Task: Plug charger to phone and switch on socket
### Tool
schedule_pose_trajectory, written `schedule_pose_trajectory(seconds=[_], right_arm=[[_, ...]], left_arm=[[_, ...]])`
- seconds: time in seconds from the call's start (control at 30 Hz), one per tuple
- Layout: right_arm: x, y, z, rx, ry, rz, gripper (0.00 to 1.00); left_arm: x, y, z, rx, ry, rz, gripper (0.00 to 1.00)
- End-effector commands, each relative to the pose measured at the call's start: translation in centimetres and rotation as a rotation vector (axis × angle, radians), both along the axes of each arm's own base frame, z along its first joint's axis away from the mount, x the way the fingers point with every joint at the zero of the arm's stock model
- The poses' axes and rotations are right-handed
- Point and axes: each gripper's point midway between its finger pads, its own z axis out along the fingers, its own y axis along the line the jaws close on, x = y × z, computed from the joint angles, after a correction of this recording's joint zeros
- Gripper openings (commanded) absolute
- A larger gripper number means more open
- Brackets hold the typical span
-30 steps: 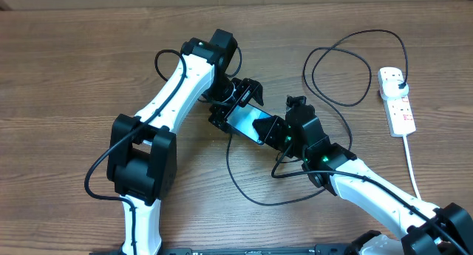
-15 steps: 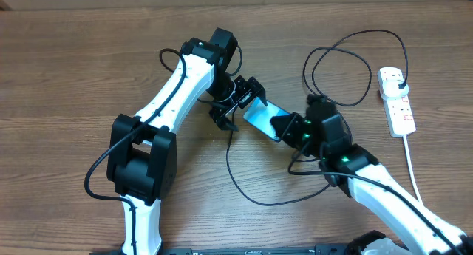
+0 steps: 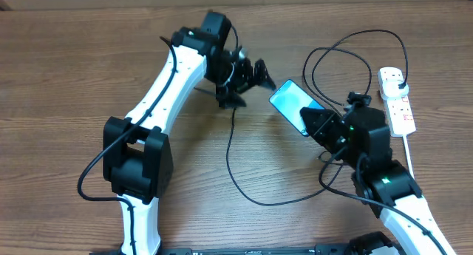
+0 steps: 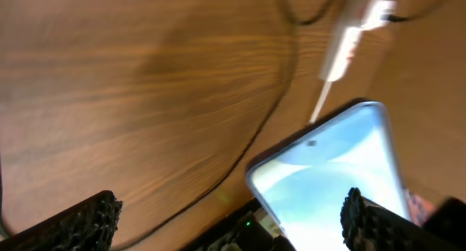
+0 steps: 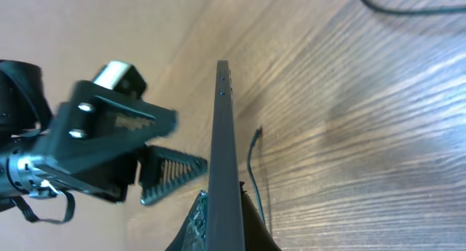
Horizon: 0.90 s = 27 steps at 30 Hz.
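Right gripper (image 3: 319, 123): mine, clamped on one end of the phone (image 3: 293, 101), screen up. Left gripper (image 3: 253, 81): jaws wide apart, empty, near the phone's free end. Charger (image 3: 228, 151) cable loops across the table (image 3: 74, 77); its plug sits in the socket (image 3: 397, 103), far right.

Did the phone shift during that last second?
Yes: the phone, clamped in the right gripper, went rightward in the overhead view, closer to the white power strip.
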Motion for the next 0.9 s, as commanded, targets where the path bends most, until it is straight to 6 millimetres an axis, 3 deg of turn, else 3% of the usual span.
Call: schedule_pose_trajectory(seconds=[0.0, 0.13, 0.3, 0.47, 0.67, 0.87], right_arm=[[0.1, -0.5, 2.9, 0.021, -0.087, -0.007, 0.04], [0.2, -0.8, 5.0, 0.062, -0.154, -0.028, 0.04], [0.7, -0.6, 8.2, 0.178, -0.236, -0.062, 0.04], [1.6, -0.8, 10.9, 0.335, -0.278, -0.124, 0.04], [3.2, -1.7, 12.7, 0.513, -0.288, -0.239, 0.04], [5.0, -0.2, 15.1, 0.688, -0.349, -0.208, 0.04]], left_arm=[[0.4, -0.5, 8.1, -0.117, -0.249, -0.080, 1.00], [0.1, -0.3, 13.9, -0.163, -0.409, -0.089, 1.00], [-0.6, 0.0, 17.8, -0.202, -0.528, -0.089, 1.00], [-1.1, -0.1, 18.8, -0.228, -0.542, -0.098, 0.99], [-0.8, -0.3, 19.1, -0.239, -0.564, -0.101, 0.99], [0.4, -0.8, 19.7, -0.272, -0.551, -0.049, 1.00]])
